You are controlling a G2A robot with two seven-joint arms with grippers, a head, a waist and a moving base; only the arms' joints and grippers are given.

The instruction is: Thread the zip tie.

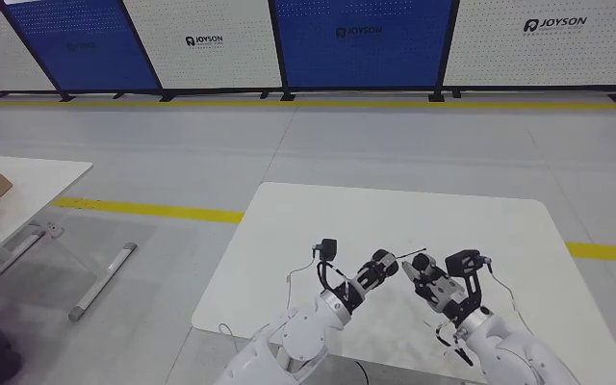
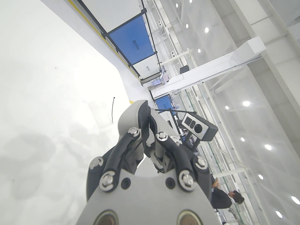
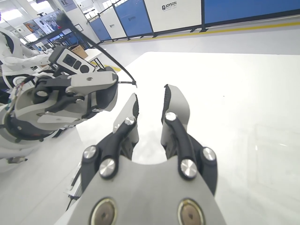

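You have the zip tie (image 3: 112, 60) off the bench (image 1: 289, 250) and pinched in the left tool (image 2: 145, 113), whose fingers are pressed together on it. In the right wrist view a short length runs out from those fingertips to a sharp bend with a small thicker spot. From there the long strap sweeps up and away over the left arm. Whether that thicker spot is the locking head you cannot tell from here. The right tool (image 3: 151, 92) is parted to a moderate gap with nothing between its pads, and its nearer fingertip sits just beside the bend without touching it. Both tools hang close together above the near part of the bench. A thin black strip (image 2: 113, 110) with a small knob at one end shows beyond the left tool; it is the free part of the same tie. So the pickup counts as done and the threading itself does not: no closed loop shows, and neither end appears to pass through anything. What I judge is left for you is to bring the right tool onto the free part, line the tip up with the head, and feed it through. Expect the strap to flex and spring, so a grip close to the tip should steady it best
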